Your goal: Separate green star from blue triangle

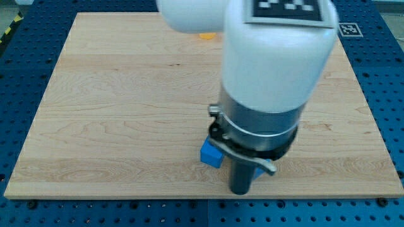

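Observation:
The arm's white and grey body fills the middle and right of the view and hides the green star and most of the blue triangle. My tip [240, 192] stands on the board near its bottom edge, about where the blue triangle lay. A small blue edge [268, 172] shows just right of the rod; it may be the triangle. The blue cube [211, 153] shows in part just left of the rod. Whether the tip touches any block cannot be told.
The wooden board [113, 107] lies on a blue pegboard. A bit of a yellow block [207, 36] shows at the view's top under the arm. The green cylinder and the red blocks are hidden.

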Controlling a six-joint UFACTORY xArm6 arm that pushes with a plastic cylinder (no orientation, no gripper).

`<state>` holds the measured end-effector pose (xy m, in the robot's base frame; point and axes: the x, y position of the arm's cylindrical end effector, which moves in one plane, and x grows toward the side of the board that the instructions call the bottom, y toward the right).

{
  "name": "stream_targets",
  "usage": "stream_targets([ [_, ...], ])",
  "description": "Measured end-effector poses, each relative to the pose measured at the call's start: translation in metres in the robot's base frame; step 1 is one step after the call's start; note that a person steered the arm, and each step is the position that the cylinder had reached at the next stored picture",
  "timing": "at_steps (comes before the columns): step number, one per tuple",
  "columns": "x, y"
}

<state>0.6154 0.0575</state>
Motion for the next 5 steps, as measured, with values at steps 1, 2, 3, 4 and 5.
stream_targets([
  [1, -0.007, 0.013],
  [2, -0.013, 0.012],
  [3, -0.019, 0.012],
  [4, -0.026, 0.015],
  [5, -0.037, 0.031],
])
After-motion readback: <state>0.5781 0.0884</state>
